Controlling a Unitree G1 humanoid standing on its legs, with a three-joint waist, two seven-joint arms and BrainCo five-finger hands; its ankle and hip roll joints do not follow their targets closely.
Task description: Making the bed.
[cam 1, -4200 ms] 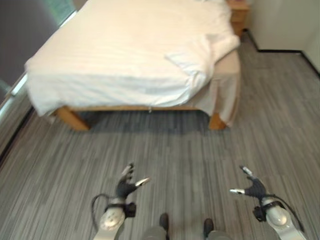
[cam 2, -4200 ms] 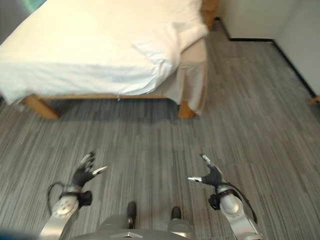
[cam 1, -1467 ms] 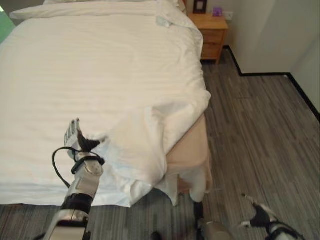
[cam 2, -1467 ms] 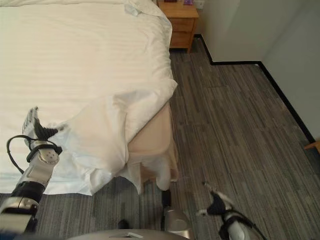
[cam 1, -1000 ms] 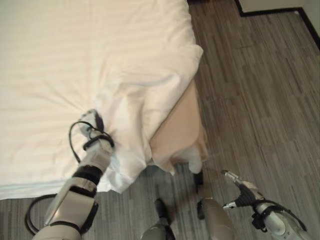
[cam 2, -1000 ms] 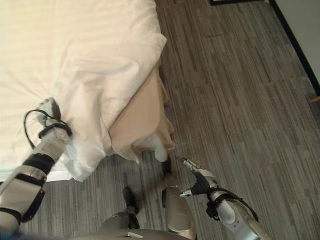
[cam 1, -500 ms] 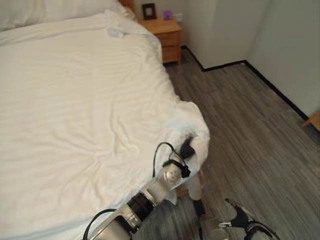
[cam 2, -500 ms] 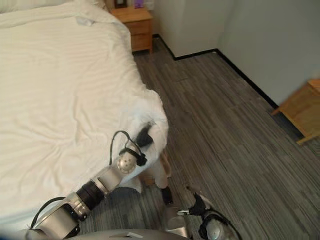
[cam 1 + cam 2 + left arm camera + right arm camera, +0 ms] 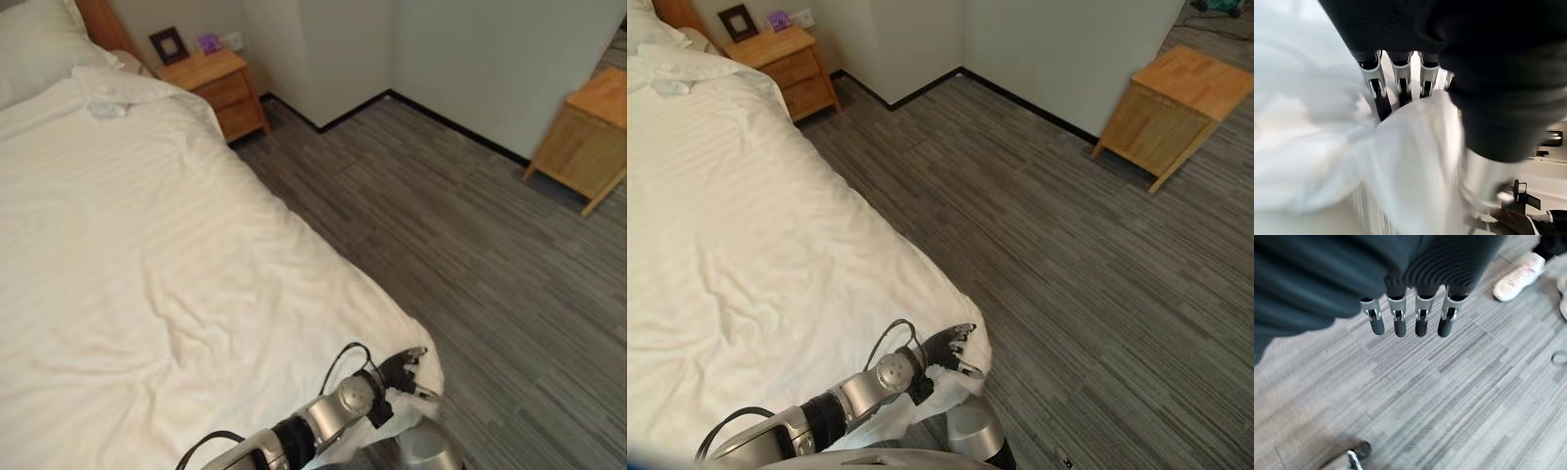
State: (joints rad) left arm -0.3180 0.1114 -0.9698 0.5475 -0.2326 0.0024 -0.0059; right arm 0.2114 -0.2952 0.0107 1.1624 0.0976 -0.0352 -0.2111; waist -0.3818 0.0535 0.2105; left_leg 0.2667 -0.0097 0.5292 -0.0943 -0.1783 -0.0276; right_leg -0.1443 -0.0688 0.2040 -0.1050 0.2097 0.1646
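Letting go of the duvet (image 9: pixel 196 274) corner, left hand (image 9: pixel 404 372) has reached the bed's foot

Room as I see it: grey wood-grain plank floor (image 9: pixel 1087 245); pale walls (image 9: pixel 1058 39) with black skirting. Wooden nightstand (image 9: pixel 784 59) against the wall, small framed picture (image 9: pixel 738 21) on top. Second wooden cabinet (image 9: pixel 1171 93) well apart from the nightstand, along the wall.

A bedroom: a white-sheeted bed (image 9: pixel 147 264) spreads beneath and beyond the left hand (image 9: pixel 404 374); a wooden nightstand (image 9: pixel 211 83) stands far past it by the headboard; grey plank flooring (image 9: pixel 1087 274) lies beside it.
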